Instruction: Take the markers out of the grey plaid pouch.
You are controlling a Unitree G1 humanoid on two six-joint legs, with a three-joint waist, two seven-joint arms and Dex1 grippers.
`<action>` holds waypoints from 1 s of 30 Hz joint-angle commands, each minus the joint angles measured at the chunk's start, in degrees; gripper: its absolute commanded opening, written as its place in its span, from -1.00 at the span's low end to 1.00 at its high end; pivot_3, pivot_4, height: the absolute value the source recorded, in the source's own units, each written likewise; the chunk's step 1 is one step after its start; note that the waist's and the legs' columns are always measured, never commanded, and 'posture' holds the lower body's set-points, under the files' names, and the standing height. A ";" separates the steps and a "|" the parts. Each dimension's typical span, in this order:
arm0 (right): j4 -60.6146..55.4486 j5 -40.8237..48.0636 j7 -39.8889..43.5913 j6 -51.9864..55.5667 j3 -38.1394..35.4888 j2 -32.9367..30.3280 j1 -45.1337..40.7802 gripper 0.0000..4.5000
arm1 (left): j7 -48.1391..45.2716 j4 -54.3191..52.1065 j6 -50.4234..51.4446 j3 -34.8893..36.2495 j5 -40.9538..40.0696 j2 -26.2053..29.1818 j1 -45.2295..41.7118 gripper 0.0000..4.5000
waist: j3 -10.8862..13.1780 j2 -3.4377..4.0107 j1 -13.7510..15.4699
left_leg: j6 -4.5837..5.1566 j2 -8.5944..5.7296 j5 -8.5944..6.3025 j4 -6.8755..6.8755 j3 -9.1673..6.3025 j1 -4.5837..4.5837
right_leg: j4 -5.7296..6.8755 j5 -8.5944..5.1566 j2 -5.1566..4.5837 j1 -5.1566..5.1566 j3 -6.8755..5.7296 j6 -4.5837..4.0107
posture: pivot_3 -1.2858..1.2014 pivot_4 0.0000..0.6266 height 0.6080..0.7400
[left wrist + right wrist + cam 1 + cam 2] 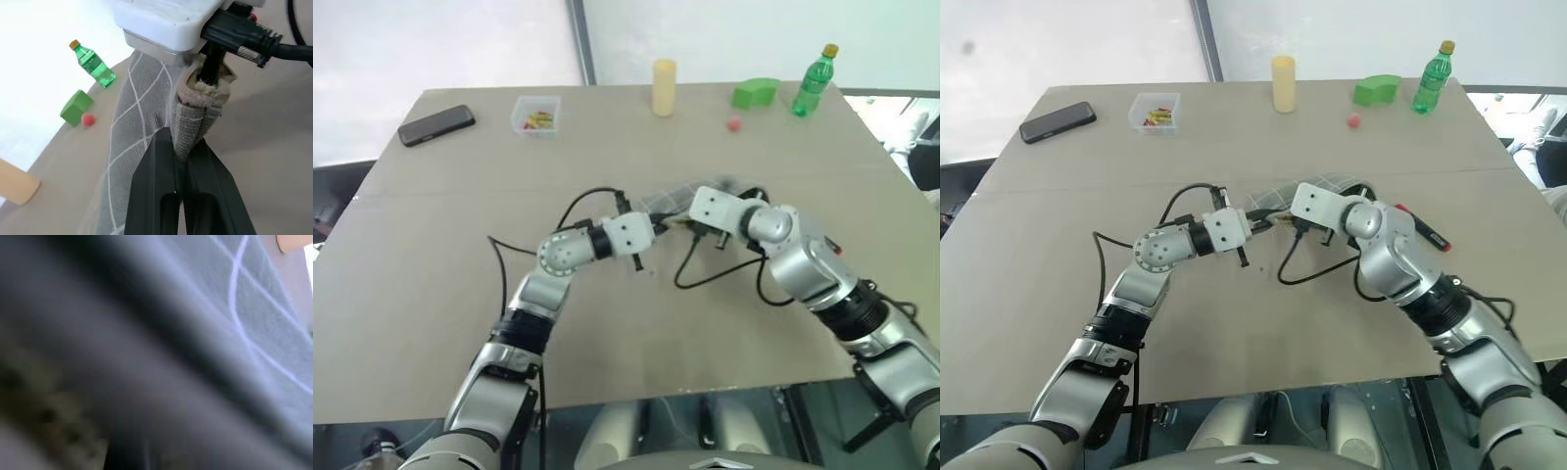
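Left gripper (188, 161) clamped shut on bunched edge of grey plaid pouch (142, 127), pouch held up above table (431, 255) mid-centre. Right gripper (1285, 221) seen at pouch mouth, fingers (210, 73) pushed inside opening; jaw gap can't be told. Markers not made out. Green bottle (814, 80), red ball (734, 124) at far edge

- grey plaid pouch (142, 112): woven cloth, matt, coarse weave with thin white lines (its edge looks frayed where bunched)
- left gripper (182, 161): smooth black plastic fingers, faint sheen
- table (431, 255): matt, smooth tan surface
- green bottle (814, 82): glossy clear plastic
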 commanded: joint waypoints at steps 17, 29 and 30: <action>-13.85 9.90 0.07 10.82 -18.72 -10.38 8.19 -0.88 | 8.72 6.10 1.12 2.23 2.74 3.70 1.16 -1.00 | 0.00 0.00 0.09 | 0.00 -0.01 -0.01 0.05 0.01 0.04 | 0.10 0.00 -0.14 0.00 0.01 0.00 | 0.03 -0.52 1.00; -22.66 18.36 -0.11 15.89 -34.32 -14.22 25.85 -0.88 | 9.36 3.31 0.34 2.91 2.89 7.63 6.80 -1.00 | -0.03 -0.03 0.33 | 0.22 0.02 -0.14 0.05 0.04 0.06 | 0.10 0.00 -0.26 0.04 0.16 0.00 | 0.03 -0.52 1.00; -22.99 18.62 -0.36 15.55 -33.85 -14.46 27.08 -0.88 | 8.75 2.82 0.24 2.62 2.78 8.04 7.35 -1.00 | -0.03 -0.03 0.30 | 0.21 0.03 -0.14 0.05 0.01 0.06 | 0.09 0.00 -0.26 0.04 0.18 -0.01 | 0.03 -0.52 1.00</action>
